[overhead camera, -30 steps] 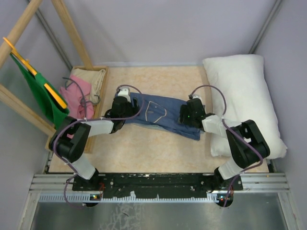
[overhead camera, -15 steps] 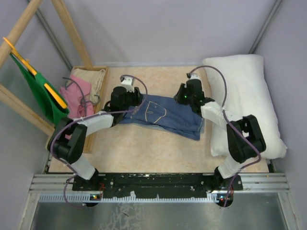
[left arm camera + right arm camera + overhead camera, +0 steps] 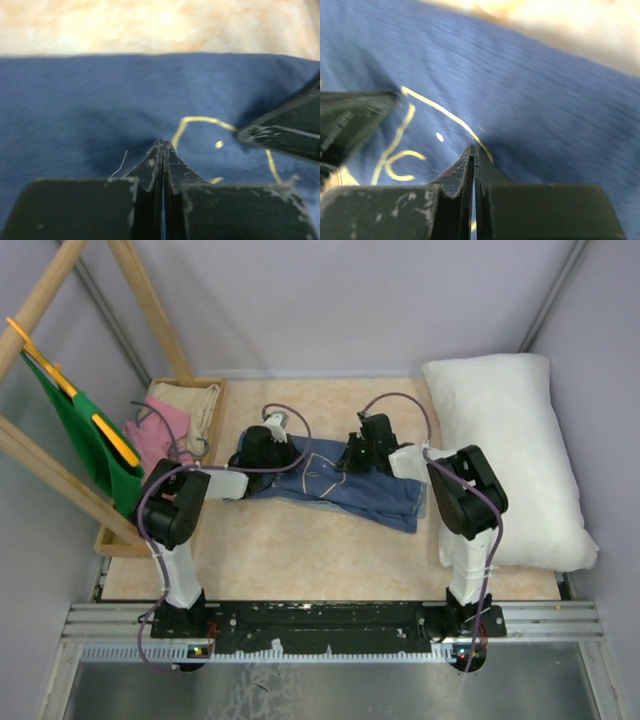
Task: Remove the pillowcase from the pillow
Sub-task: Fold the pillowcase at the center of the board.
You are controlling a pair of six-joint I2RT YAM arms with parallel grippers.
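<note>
Both arms have swung inward and the jaws have snapped together! Left gripper (image 3: 162, 145) and right gripper (image 3: 472, 149) are fully closed, tips pressed into the pillowcase (image 3: 370, 495) flat beneath them, nearly facing each other. The pillow (image 3: 510, 440) lies bare off beyond the right gripper.

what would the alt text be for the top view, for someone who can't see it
Two robot arms reach over a table, the left gripper and right gripper shut with tips down on a navy pillowcase lying at centre. A white pillow lies bare along the right edge; a pink cloth and a green cloth are at the left.
</note>
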